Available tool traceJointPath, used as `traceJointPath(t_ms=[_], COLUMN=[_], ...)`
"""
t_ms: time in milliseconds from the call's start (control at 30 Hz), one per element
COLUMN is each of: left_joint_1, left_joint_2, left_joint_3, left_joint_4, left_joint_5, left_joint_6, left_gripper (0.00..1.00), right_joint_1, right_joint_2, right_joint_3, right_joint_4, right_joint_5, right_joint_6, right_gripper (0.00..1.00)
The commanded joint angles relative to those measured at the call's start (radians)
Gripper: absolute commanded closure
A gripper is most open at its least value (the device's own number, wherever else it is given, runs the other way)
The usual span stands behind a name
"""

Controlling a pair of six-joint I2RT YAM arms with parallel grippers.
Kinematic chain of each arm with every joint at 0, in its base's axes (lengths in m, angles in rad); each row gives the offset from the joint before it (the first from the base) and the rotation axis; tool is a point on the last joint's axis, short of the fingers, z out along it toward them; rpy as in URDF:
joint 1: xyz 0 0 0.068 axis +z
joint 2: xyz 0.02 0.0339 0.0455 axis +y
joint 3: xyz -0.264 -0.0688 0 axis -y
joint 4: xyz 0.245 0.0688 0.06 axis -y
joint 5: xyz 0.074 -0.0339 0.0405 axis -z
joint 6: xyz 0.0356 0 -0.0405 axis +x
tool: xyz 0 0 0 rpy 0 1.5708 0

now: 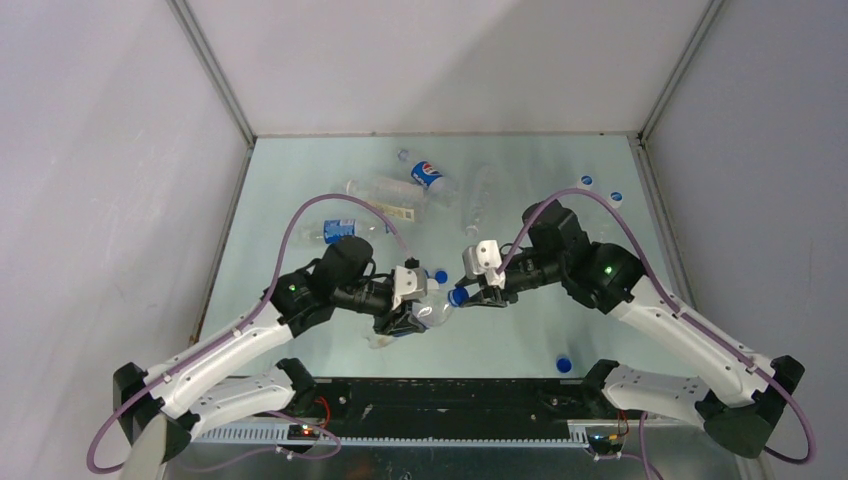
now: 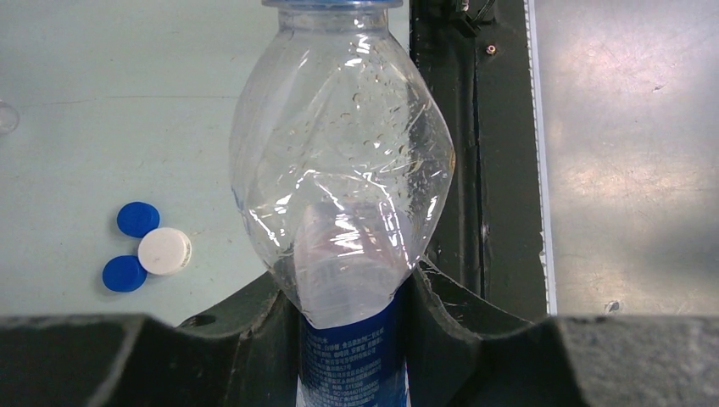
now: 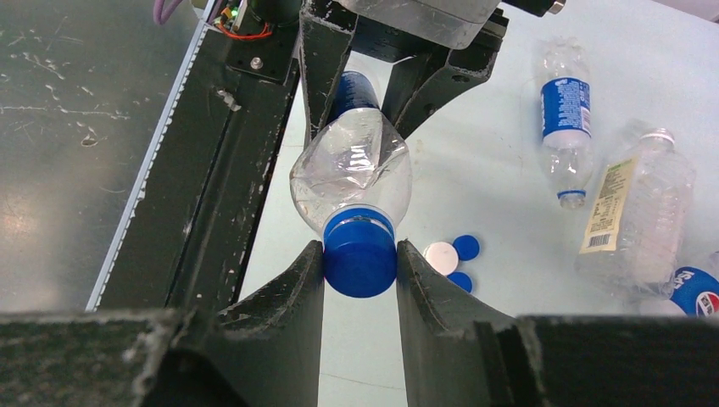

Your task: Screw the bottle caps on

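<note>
Pinched narrow in right gripper (image 3: 359, 270): round blue plastic screw cap (image 3: 359, 254), seated on neck of crumpled clear plastic bottle with blue label (image 2: 339, 161), held above pale green table (image 1: 520, 340), clamped at waist by left gripper (image 2: 349, 292). Mid-screwing, likely. Next: twist cap tight, then let go.

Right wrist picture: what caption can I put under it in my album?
Right gripper pinches the blue cap on a crumpled clear bottle that the left gripper holds.

The bottle (image 2: 339, 153) is clear, glossy, crumpled plastic; its blue cap (image 3: 359, 263) is smooth, matt plastic. The right end effector (image 3: 359, 250) has rough, matt black fingers (image 3: 284, 322). The desk (image 2: 76, 93) looks smooth.
</note>
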Motion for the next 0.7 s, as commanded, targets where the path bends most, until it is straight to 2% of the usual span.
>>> traceJointPath(t_ms=[0,400,667], left_joint_1=[-0.010,-0.057,-0.094], left_joint_2=[-0.026,-0.100,-0.132], left_joint_3=[0.016,-0.067,-0.105], left_joint_4=[0.202,0.381,0.466], left_joint_5=[0.073,-0.056,-0.212], left_joint_6=[-0.029,-0.044,-0.048], left_gripper=[0.74,0.74,0.74], right_joint_1=[0.013,-0.045,-0.048], right_joint_2=[0.040,0.084,0.097], right_joint_3=[0.030,0.030,0.030], right_joint_4=[-0.017,0.037,0.076], right_joint_5=[-0.057,-0.148,-0.100], right_joint_6=[-0.006,0.190,0.336], right_gripper=[0.98,1.00,1.00])
